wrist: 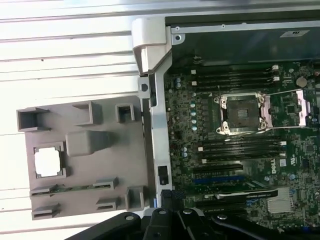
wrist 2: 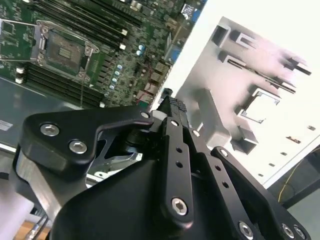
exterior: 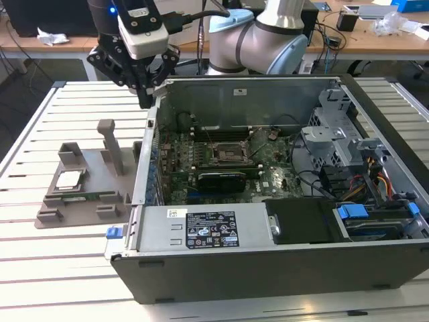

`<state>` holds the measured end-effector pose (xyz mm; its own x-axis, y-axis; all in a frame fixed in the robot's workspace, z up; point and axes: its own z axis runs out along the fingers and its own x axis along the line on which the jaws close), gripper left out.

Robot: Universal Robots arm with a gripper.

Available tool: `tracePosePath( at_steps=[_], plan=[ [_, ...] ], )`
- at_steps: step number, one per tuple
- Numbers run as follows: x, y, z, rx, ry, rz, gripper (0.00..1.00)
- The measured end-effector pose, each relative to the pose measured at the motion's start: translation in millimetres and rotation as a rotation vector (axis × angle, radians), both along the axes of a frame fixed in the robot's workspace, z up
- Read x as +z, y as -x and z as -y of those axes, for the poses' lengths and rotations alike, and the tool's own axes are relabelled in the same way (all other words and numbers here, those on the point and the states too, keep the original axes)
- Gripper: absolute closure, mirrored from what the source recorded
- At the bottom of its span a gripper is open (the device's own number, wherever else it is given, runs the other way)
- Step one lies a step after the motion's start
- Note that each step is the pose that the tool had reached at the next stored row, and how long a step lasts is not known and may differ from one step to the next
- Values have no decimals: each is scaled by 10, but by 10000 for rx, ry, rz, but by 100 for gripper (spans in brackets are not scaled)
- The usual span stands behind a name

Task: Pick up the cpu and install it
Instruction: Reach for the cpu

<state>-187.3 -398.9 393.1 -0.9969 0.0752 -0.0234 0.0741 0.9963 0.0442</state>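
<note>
The cpu (exterior: 69,179) is a small silver square lying flat in a pocket of the grey holder (exterior: 100,201) on the slatted table, at the exterior view's left of the computer case. In the first wrist view the cpu (wrist: 47,162) sits in the same holder (wrist: 100,165). The open socket (exterior: 231,153) (wrist: 243,114) (wrist 2: 64,51) lies on the green motherboard inside the case. My gripper (exterior: 144,99) hangs above the case's back left corner, well above and behind the cpu, touching nothing. Its black fingers (wrist 2: 172,130) are shut with nothing between them.
A green memory stick (exterior: 84,197) lies in the holder beside the cpu. A tall grey post (exterior: 110,144) rises from the holder. The case's metal wall (exterior: 144,168) stands between holder and motherboard. Cables and a drive cage (exterior: 335,141) fill the case's right side.
</note>
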Motion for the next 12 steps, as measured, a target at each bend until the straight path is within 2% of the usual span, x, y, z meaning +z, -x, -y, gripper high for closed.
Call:
tracePosePath(
  at_steps=[12],
  plan=[
    [-1,351,0,-1,1,-1,89]
  ],
)
